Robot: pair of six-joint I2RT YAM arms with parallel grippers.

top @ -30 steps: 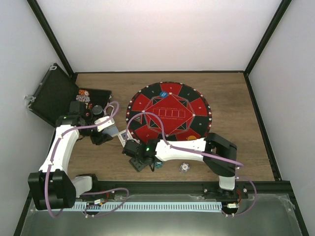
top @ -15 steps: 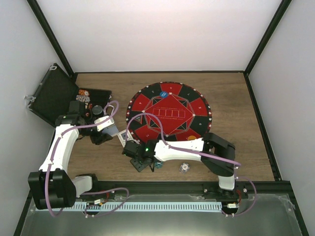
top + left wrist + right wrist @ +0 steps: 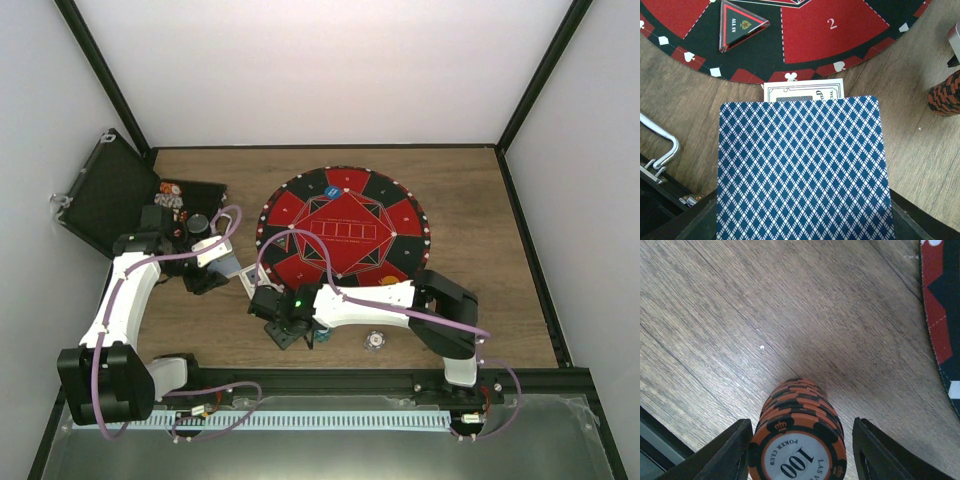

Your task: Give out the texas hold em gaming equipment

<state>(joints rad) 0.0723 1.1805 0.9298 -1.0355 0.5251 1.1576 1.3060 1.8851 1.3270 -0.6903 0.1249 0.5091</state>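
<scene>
Seen from above, almost no change over the last second: only a slight leftward creep of the right arm, no shift in the left arm. Reads as a pause mid-deal rather than a finished step.

Through the right wrist camera: right fingers (image 3: 730, 450) apart, straddling an orange chip stack (image 3: 797, 440) standing on the worktop (image 3: 790, 305) just off the mat (image 3: 942, 300). A sliver of gap on one side, so apparently not clamped. Either settling in for a grip or just after letting go; impossible to tell which.

Through the left wrist camera: left fingers (image 3: 912, 227) pinched on a blue-backed card (image 3: 800, 170), overlapping in view a white-faced card (image 3: 804, 91) lying at the mat's rim, below the red wedge marked 2.

Brown wood-grain worktop, round red-and-black mat at centre, open black case (image 3: 110, 195) at the far left corner, plain white walls with black frame bars.
</scene>
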